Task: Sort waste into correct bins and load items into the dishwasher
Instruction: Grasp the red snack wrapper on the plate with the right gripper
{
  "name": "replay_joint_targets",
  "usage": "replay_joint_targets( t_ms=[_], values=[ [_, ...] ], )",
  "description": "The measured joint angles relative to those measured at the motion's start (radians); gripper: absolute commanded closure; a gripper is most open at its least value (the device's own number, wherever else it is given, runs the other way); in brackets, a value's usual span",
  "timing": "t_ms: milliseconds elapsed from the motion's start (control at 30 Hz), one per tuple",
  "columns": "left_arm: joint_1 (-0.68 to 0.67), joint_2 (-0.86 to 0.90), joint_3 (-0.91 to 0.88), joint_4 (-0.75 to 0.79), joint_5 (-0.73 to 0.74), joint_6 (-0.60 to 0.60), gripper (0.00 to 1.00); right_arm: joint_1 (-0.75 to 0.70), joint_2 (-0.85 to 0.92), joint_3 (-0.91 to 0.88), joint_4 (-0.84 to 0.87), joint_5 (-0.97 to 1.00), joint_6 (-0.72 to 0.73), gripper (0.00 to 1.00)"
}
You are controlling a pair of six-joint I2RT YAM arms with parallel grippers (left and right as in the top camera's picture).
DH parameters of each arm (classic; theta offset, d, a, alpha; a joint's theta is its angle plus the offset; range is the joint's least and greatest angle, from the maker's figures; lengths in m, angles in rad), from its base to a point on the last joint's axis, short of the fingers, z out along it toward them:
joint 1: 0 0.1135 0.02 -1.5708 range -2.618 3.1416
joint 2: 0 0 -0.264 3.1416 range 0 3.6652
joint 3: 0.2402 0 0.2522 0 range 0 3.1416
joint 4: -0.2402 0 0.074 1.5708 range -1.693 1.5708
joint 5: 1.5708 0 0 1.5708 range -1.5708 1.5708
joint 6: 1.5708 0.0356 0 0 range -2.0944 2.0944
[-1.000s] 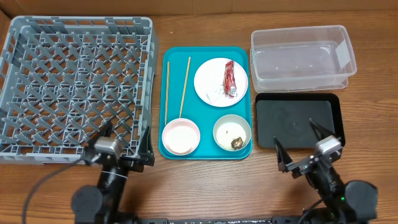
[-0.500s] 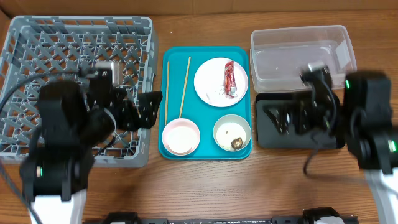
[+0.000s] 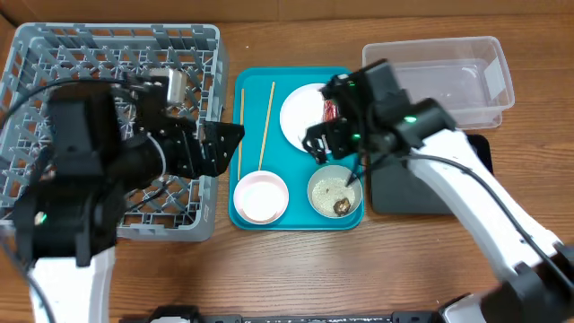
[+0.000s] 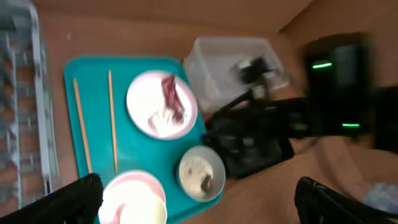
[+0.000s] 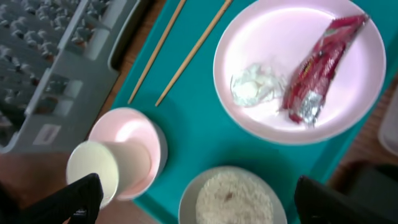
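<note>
A round white plate (image 3: 300, 117) on the teal tray holds a red foil wrapper (image 5: 317, 68) and a crumpled white tissue (image 5: 252, 87). Two wooden chopsticks (image 3: 266, 121) lie on the tray's left side. The pale pink bowl (image 3: 261, 197) sits at the tray's front left. The white bowl (image 3: 334, 193) holds rice and a brown scrap (image 4: 206, 182). My right gripper (image 3: 339, 154) hangs open and empty above the plate and white bowl, its fingers wide apart in the right wrist view (image 5: 211, 205). My left gripper (image 3: 224, 148) is open and empty over the grey dish rack's (image 3: 36, 54) right wall.
The teal tray (image 3: 296, 217) lies between the rack and the bins. The clear tub (image 3: 448, 76) stands at the back right, with the black tray (image 3: 421, 193) in front of it, partly under my right arm. Bare wooden table lies along the front.
Both arms have moved back from the table's front edge. The right one swung left over the tray's right side. The left one now hangs over the rack's right wall.
</note>
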Motion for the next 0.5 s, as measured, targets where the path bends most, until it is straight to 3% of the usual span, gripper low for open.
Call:
replay_joint_targets(
  t_ms=[133, 267, 333, 500],
  values=[
    [0.001, -0.071, 0.062, -0.034, 0.011, 0.03, 0.0, -0.002, 0.098, 0.005, 0.103, 0.034, 0.039, 0.22],
    [0.001, -0.172, 0.07, -0.029, -0.007, 0.079, 0.0, -0.006, 0.192, 0.006, 0.171, 0.056, 0.059, 0.25],
    [0.001, -0.217, 0.072, -0.019, -0.027, 0.089, 0.0, -0.006, 0.231, 0.006, 0.192, 0.078, 0.066, 0.19],
    [0.001, -0.293, 0.086, -0.02, -0.063, 0.106, 0.0, -0.006, 0.264, 0.006, 0.204, 0.134, 0.1, 0.18]
  ],
)
